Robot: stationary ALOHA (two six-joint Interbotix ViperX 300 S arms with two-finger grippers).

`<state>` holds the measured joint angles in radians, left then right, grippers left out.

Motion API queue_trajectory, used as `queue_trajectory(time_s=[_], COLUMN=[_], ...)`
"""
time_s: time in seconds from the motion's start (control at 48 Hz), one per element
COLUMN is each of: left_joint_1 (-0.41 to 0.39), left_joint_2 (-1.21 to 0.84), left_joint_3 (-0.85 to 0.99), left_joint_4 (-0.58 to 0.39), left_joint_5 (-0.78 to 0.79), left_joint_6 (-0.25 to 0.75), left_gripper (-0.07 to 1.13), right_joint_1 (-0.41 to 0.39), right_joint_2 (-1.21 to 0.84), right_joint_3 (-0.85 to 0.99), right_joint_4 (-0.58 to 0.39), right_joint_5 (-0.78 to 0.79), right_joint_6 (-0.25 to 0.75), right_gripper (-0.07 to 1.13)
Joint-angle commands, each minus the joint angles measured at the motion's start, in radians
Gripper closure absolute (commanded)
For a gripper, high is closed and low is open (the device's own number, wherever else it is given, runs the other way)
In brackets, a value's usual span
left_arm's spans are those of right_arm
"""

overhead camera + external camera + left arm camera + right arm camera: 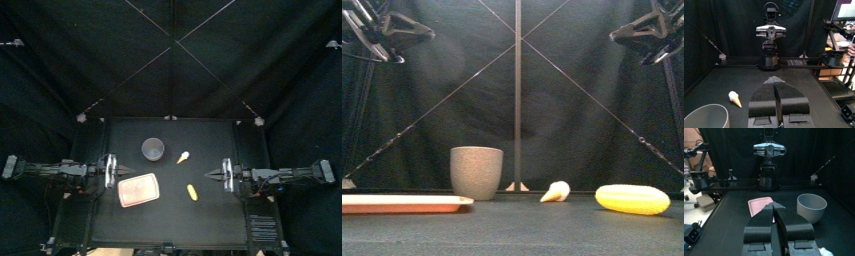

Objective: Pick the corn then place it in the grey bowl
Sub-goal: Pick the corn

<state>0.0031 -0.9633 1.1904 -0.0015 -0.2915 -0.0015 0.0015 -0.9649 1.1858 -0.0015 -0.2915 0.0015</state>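
Looking down from the top, we see the corn (191,191) lying flat on the table (214,225), toward the front and a bit right of the middle. It's out in the open, touching nothing.

Both arms sit at their own sides of the table. The corn lies in the gap between the two grippers, but forward of the line that joins them. The right gripper (775,208) is the closer one. Its tips aim at the middle of the table and the corn lies off to the front of them, near but clearly apart. The left gripper (775,83) is well apart from the corn, with the pink tray (138,188) lying roughly between the two.

From the front we get the corn low on the right, resting on the table, while the arms hang way up in the top corners, so neither gripper is down at its level.

Jaws-wise, both wrist views tell us the same thing: each pair is pressed together with only a thin seam between them, and nothing is in their grip.

The cup (152,149) stands upright toward the back, left of the middle, well apart from the corn. A small pale toy (183,156) lies just right of the cup, behind the corn.
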Motion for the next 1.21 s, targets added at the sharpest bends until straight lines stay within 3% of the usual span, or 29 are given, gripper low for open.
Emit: queue_trajectory(time_s=[0.021,0.25,0.417,0.5,0.667,0.917,1.208], left_joint_1=[0.020,0.025,0.028,0.028,0.028,0.028,0.026], left_joint_2=[-0.028,-0.077,-0.078,-0.080,-0.078,-0.078,-0.078], left_joint_3=[-0.028,-0.028,-0.029,-0.028,-0.026,-0.028,-0.025], left_joint_4=[0.002,0.000,-0.002,-0.002,-0.002,-0.002,-0.002], left_joint_5=[-0.003,0.029,0.071,0.083,0.097,0.097,0.097], left_joint_6=[0.005,0.003,0.003,0.003,0.002,0.002,0.002], left_gripper=[1.00,1.06,1.06,1.06,1.06,1.06,1.06], right_joint_1=[-0.005,-0.002,0.048,0.072,0.120,0.129,0.143], right_joint_2=[0.034,0.163,0.247,0.284,0.376,0.552,0.735], right_joint_3=[-0.008,-0.009,-0.020,-0.026,-0.044,-0.080,-0.147], right_joint_4=[0.026,0.232,0.267,0.279,0.321,0.334,0.341], right_joint_5=[0.003,0.107,0.144,0.144,0.144,0.150,0.156], right_joint_6=[0.014,0.120,0.184,0.221,0.307,0.379,0.382], right_gripper=[1.02,1.01,0.95,0.87,0.56,0.16,0.12])
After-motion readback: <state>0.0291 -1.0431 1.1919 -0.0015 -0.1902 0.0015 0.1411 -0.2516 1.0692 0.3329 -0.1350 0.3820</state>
